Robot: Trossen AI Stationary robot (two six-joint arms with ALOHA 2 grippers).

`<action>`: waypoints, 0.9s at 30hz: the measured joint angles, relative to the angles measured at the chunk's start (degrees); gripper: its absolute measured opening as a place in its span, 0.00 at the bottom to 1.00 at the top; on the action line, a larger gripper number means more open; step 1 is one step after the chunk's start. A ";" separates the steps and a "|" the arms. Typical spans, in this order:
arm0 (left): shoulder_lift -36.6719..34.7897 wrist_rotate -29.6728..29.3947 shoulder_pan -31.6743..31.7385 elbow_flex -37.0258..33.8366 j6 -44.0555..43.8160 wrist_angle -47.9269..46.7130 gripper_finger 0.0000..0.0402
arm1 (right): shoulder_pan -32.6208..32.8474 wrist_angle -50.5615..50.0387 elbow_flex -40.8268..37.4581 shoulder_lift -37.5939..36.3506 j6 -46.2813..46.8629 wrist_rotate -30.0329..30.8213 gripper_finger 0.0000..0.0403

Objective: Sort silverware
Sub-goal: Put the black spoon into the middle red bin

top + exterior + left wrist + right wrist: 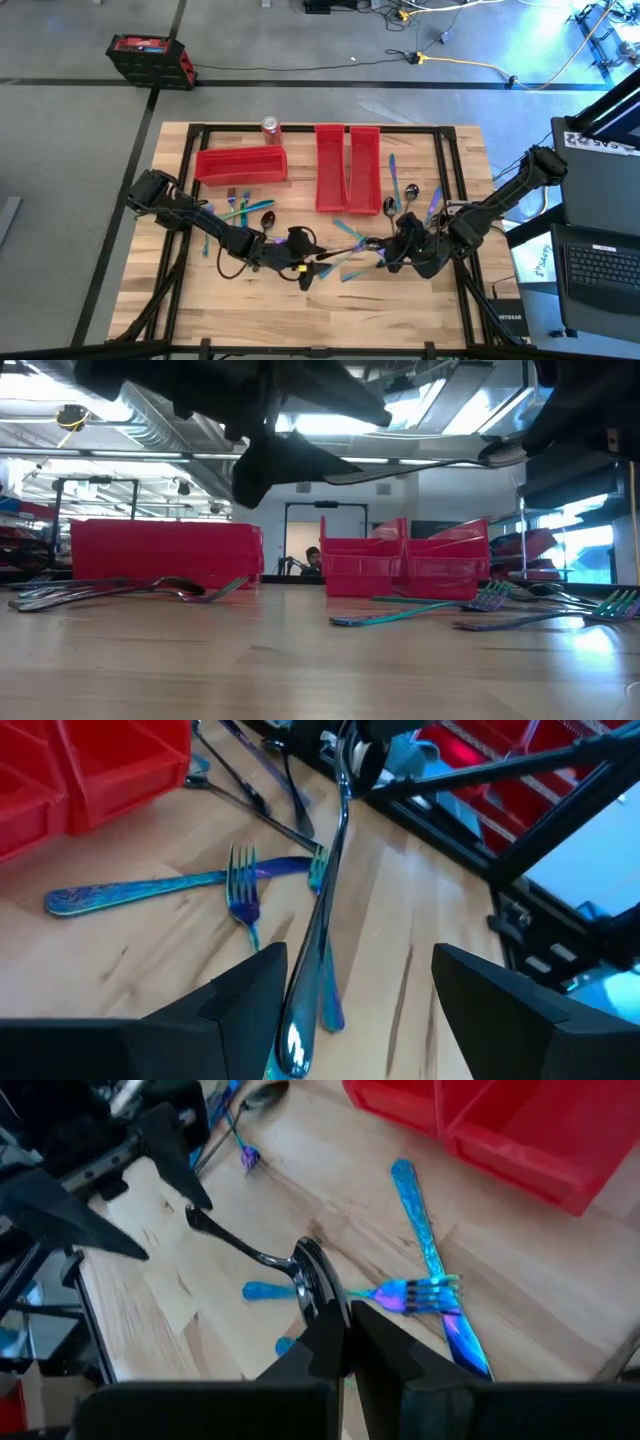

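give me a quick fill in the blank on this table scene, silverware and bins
1. The right gripper is shut on the bowl of a ____.
2. The left gripper is ____, its fingers on either side of that piece's handle.
3. Three ____ bins stand on the wooden table.
4. A soda ____ stands by the far edge of the table.

Missing words: spoon; open; red; can
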 joint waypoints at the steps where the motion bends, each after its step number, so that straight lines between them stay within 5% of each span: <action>1: 0.00 -0.62 -0.24 0.00 -0.25 -0.24 0.59 | 0.00 0.14 0.03 0.00 -0.03 0.60 0.00; 6: 0.09 -9.91 -2.53 -0.44 -0.46 0.45 0.59 | 0.00 0.06 0.03 0.00 -0.51 1.86 0.00; 17: 0.58 -19.32 -3.93 -0.44 -1.08 3.23 0.59 | 0.00 -0.04 0.03 0.02 -1.36 5.07 0.00; 27: 10.49 -17.45 -4.57 -0.46 -4.66 17.03 0.59 | 0.00 0.34 0.03 0.02 -2.68 4.57 0.00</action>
